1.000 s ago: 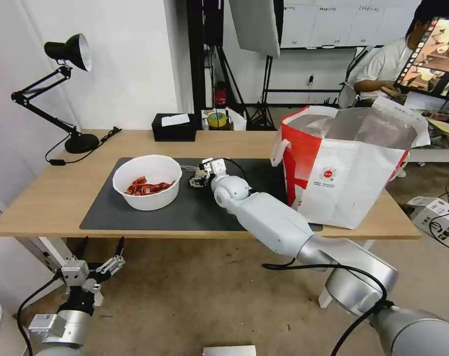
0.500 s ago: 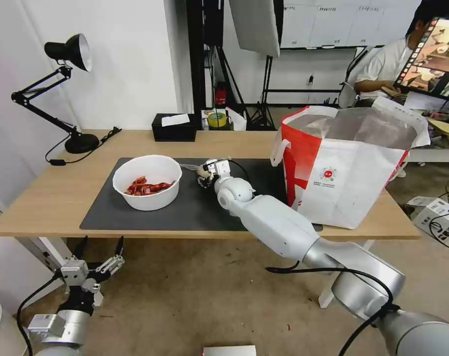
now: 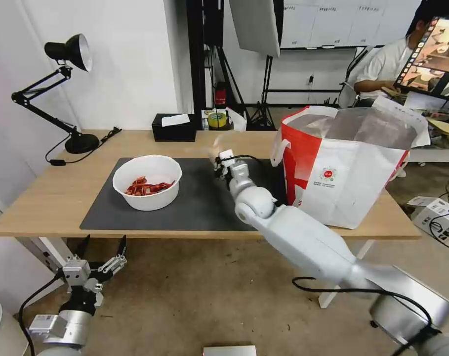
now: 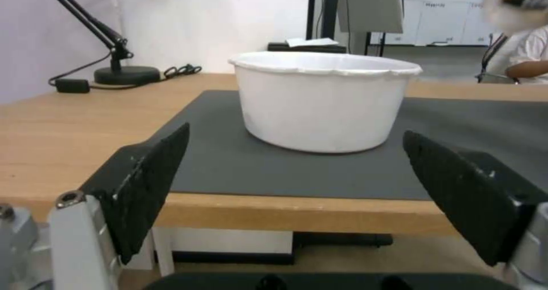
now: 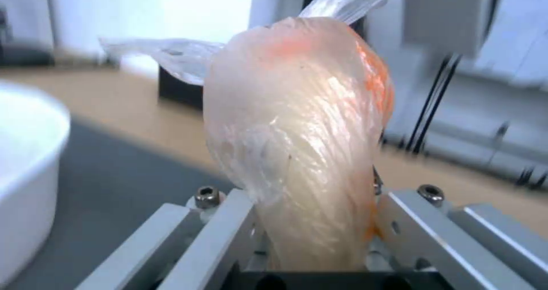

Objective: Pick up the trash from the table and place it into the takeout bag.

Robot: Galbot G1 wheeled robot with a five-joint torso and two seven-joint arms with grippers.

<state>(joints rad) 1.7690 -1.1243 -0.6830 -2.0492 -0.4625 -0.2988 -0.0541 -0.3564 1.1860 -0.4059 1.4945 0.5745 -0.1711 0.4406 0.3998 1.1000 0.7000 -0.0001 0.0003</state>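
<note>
My right gripper [image 3: 222, 154] is raised above the dark grey mat [image 3: 199, 205], a little left of the takeout bag [image 3: 343, 173]. It is shut on the small beige plastic-wrapped ball [image 3: 218, 143]. The right wrist view shows that ball [image 5: 297, 131] squeezed between the right gripper [image 5: 311, 221] fingers, its wrap sticking up. The white bowl with red scraps [image 3: 146, 182] stands on the mat's left part, also as the bowl [image 4: 323, 101] straight ahead of my left gripper [image 4: 302, 174]. The left gripper [image 3: 100, 252] is held open in front of the table's [image 3: 46, 198] front edge.
A black desk lamp [image 3: 68, 54] stands at the table's far left corner, with its cable trailing. A black tissue box [image 3: 174, 127] and a tape roll [image 3: 217, 119] are at the back edge. A cardboard box [image 3: 439, 217] lies on the floor at the right.
The right gripper has lifted off the mat with the wrapped ball and swung right, towards the takeout bag. The left arm and the bowl have stayed put.
</note>
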